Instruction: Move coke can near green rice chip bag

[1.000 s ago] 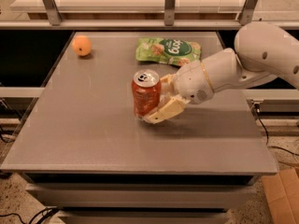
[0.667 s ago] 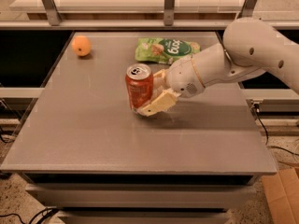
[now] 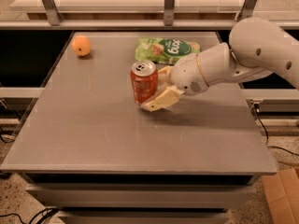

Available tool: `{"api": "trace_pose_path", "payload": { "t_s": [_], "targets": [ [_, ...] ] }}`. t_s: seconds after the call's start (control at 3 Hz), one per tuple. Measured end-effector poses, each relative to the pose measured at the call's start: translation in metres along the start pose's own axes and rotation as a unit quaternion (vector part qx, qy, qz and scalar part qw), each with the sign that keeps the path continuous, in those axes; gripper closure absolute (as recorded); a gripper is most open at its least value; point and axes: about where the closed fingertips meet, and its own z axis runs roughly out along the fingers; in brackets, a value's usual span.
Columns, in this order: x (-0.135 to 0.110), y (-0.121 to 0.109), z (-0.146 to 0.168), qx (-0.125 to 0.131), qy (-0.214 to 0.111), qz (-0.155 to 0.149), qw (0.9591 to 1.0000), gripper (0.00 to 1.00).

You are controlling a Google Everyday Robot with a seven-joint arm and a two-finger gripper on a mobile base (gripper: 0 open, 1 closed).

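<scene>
Toward the far side of the table [image 3: 93,125], your gripper [image 3: 155,90] has its fingers clamped around the coke can [image 3: 143,80] and has carried it closer to the green rice chip bag [image 3: 168,50] than a second ago. The can is upright, just short of the bag; you likely need only a short carry and a set-down.

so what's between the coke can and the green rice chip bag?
Camera view: only bare table shows between coke can and green rice chip bag. The gripper is clamped on the can.
</scene>
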Motion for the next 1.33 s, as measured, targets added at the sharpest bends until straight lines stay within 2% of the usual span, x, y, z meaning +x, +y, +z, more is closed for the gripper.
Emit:
{"api": "trace_pose_path", "payload": {
  "t_s": [0.33, 0.67, 1.33],
  "targets": [
    [0.005, -0.027, -0.017, 0.039, 0.005, -0.002, 0.9992, 1.00],
    [0.009, -0.059, -0.029, 0.064, 0.008, -0.002, 0.9979, 1.00],
    [0.022, -0.119, -0.029, 0.112, 0.015, 0.020, 0.9933, 1.00]
  ]
}}
